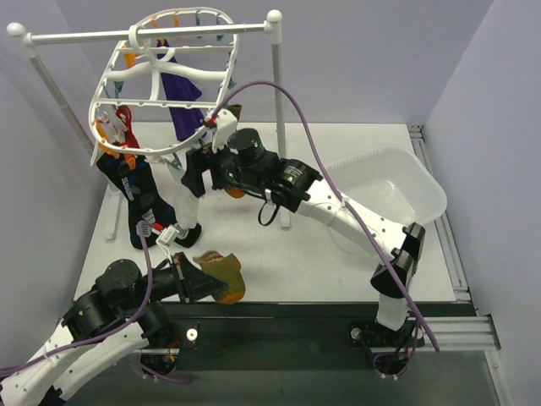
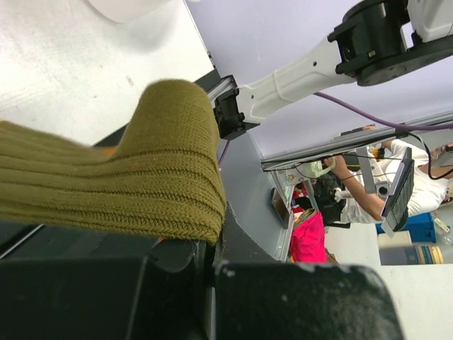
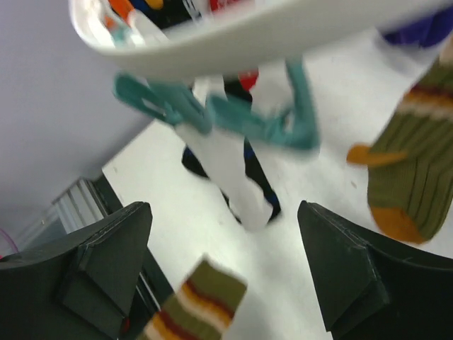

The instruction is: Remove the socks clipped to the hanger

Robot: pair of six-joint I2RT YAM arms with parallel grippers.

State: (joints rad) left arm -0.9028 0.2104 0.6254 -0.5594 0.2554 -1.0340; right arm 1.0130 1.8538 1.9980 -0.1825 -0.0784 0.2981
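In the top view, the hanger (image 1: 108, 76) hangs tilted from the white rail stand (image 1: 84, 37) at 11 o'clock. A purple sock (image 1: 182, 97), a red-and-white sock (image 1: 121, 120), a black-navy sock (image 1: 137, 199) and a white sock (image 1: 188, 199) dangle beneath it over the worktop (image 1: 321, 254). The right pincer (image 1: 210, 156) sits at the hanger's near rim, just above the white sock. At 7 o'clock the left pincer (image 1: 201, 283) is clamped on a loose olive striped sock (image 1: 224, 275) near the worktop's front edge. A white basin (image 1: 423, 190) stands at 3 o'clock.

The left wrist view shows the loose olive striped sock (image 2: 141, 163) folded over the closed left pincer (image 2: 212, 276), with its ribbed cuff filling the 9 o'clock side. The right arm (image 2: 304, 71) crosses at 1 o'clock.

In the blurred right wrist view, the right pincer (image 3: 223, 237) gapes wide with nothing held between its fingers (image 3: 106, 262). The hanger (image 3: 248, 35) rim runs across 12 o'clock, with teal clips (image 3: 212, 110) hanging from it. The white sock (image 3: 226, 170) hangs at centre in front of the black-navy sock (image 3: 263, 188). A clipped olive striped sock (image 3: 410, 177) hangs at 3 o'clock. The loose olive striped sock (image 3: 195, 304) shows at 6 o'clock.
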